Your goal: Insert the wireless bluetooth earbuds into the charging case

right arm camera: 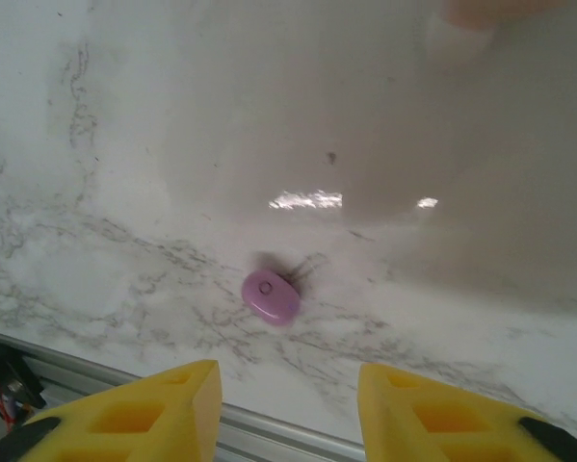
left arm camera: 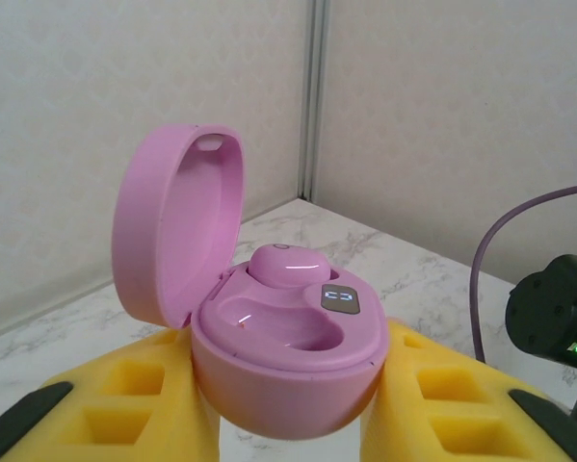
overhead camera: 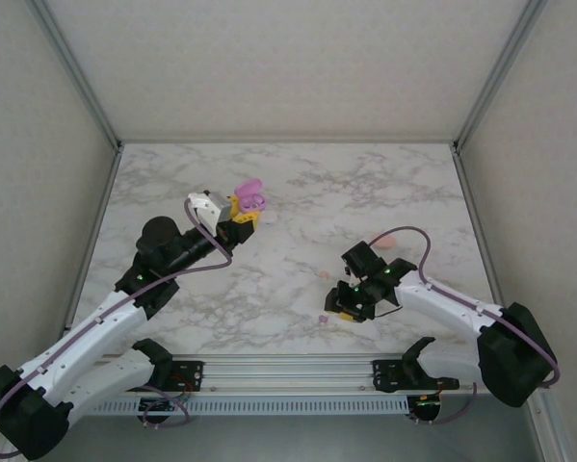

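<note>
My left gripper [overhead camera: 242,214] is shut on the pink charging case [left arm camera: 286,371], held above the table with its lid [left arm camera: 177,221] swung up. The yellow fingers [left arm camera: 124,409] press both sides of the case. One pink earbud [left arm camera: 286,267] sits in the far slot, and the near slot [left arm camera: 283,327] is empty. A purple earbud [right arm camera: 271,295] lies loose on the marble near the front edge, also seen as a speck [overhead camera: 324,318]. My right gripper [right arm camera: 288,414] hovers just in front of that earbud, open, with nothing between its fingers, and it sits low over the table [overhead camera: 346,306].
A blurred peach-pink object [right arm camera: 485,10] lies on the table beyond the right gripper, also in the top view [overhead camera: 389,239]. A small pink speck [overhead camera: 323,274] sits on the marble. The aluminium rail [right arm camera: 269,428] runs along the table's near edge, close under the right fingers.
</note>
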Controlling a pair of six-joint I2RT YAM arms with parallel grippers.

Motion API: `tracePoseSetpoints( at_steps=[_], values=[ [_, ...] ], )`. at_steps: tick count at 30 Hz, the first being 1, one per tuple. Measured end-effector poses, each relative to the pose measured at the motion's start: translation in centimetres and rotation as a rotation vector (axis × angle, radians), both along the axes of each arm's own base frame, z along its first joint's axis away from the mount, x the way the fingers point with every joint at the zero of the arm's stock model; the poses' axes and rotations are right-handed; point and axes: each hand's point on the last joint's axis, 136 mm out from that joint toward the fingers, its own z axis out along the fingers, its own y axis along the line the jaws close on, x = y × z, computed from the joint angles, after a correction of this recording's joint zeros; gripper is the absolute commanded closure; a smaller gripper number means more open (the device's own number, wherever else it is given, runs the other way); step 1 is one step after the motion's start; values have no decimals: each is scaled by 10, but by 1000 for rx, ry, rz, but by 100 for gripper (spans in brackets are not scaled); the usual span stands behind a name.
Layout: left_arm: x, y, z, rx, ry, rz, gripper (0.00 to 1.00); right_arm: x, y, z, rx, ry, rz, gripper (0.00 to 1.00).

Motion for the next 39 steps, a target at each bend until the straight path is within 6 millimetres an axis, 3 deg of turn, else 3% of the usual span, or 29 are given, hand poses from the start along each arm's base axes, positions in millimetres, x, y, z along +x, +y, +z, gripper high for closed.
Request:
tracePoseSetpoints(
  at_steps=[7,17,28,34,39],
  values=[
    [0,0,-3,8,12,0,85,10,20,-13,44,11,17,61],
    [-3,2,0,3,4,0,85,-1,20,-34,-7,78,52,64],
    [-3,2,-2,7,11,0,85,-3,23,-35,-49,99,71,71],
    [-3,2,-3,10,15,1,85,-10,45,-25,2,92,139,71],
    [-3,2,-4,13,19,1,85,-6,51,-19,14,77,145,68]
  ],
)
